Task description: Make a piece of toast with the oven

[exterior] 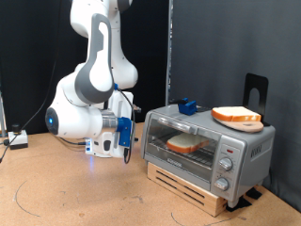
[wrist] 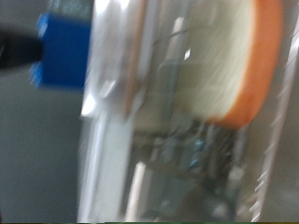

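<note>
The silver-grey oven [exterior: 221, 151] stands on a wooden slatted base at the exterior view's right, and its glass door looks closed. Behind the glass, the piece of toast [exterior: 188, 143] lies on the rack. My gripper [exterior: 126, 141] hangs just off the oven's left end, level with the door, and nothing shows between its fingers. The wrist view is blurred. It shows the toast [wrist: 229, 65] with its orange-brown crust through the oven [wrist: 177, 159] glass, and the pale handle bar [wrist: 105, 140] close up. My fingers do not show clearly there.
A second bread slice [exterior: 236, 116] rests on a round wooden board on the oven's roof. A small blue block [exterior: 188, 105] [wrist: 65, 51] sits on the roof's far left corner, and a black stand [exterior: 256, 89] rises behind. Cables lie at the table's far left [exterior: 14, 139].
</note>
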Robot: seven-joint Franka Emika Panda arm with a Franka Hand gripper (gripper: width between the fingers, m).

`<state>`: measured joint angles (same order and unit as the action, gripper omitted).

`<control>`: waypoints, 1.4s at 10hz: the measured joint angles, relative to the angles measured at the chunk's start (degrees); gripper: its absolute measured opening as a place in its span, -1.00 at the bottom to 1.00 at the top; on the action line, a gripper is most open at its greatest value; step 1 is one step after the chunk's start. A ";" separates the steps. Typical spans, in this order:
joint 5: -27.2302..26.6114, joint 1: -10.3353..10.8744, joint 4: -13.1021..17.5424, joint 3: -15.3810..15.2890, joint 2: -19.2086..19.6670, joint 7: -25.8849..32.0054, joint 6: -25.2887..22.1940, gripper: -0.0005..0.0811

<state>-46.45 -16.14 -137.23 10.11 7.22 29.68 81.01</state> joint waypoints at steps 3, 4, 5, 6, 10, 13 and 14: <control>-4.33 0.55 1.12 -0.95 1.02 -1.66 4.86 0.98; -4.34 0.55 1.92 -1.14 1.54 -0.42 3.77 0.98; -4.27 0.57 4.29 -1.63 3.21 -0.11 1.52 0.98; -4.20 0.60 7.39 -2.26 5.62 -1.35 -1.31 0.98; -9.33 1.80 15.53 -4.38 11.93 -7.75 2.34 0.98; -10.73 2.14 15.88 -4.52 12.46 -7.88 1.84 0.98; -11.63 1.99 16.93 -4.72 13.48 -7.63 0.72 0.98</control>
<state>-58.08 -14.15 -120.30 5.39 20.71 22.05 81.73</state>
